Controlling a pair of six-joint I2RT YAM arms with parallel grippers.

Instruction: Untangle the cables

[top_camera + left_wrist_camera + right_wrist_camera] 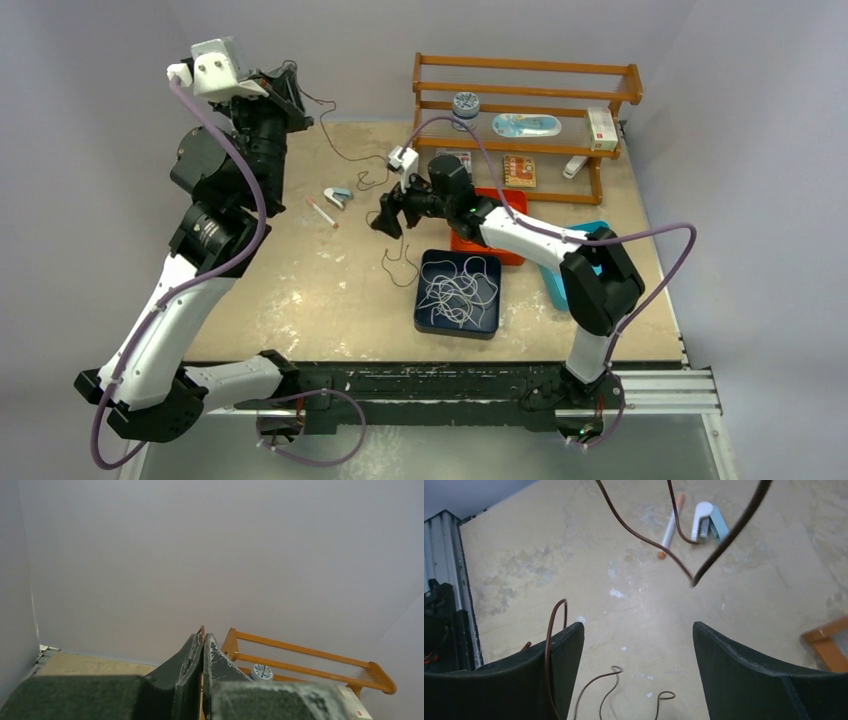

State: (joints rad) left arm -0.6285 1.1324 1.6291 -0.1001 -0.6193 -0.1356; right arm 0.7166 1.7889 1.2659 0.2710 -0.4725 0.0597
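Observation:
A thin dark brown cable [331, 108] hangs from my left gripper [292, 95], which is raised high at the back left. Its jaws are shut on the cable, and a bit of brown wire [202, 629] pokes out at the fingertips of that gripper [204, 638]. The cable drops to the table and ends in loose loops [398, 262]. My right gripper [390, 215] hovers open over the table's middle. In the right wrist view that gripper [638, 630] has a strand of the brown cable [548, 645] draped over its left finger, and more strands [649, 540] cross ahead. Tangled white cables [455, 290] lie in a dark tray [430, 325].
A wooden rack [525, 100] with small items stands at the back right. A red tray [490, 240] and a teal container [590, 232] sit behind my right arm. A pen [322, 213] and a white-blue clip [338, 197] lie left of the right gripper.

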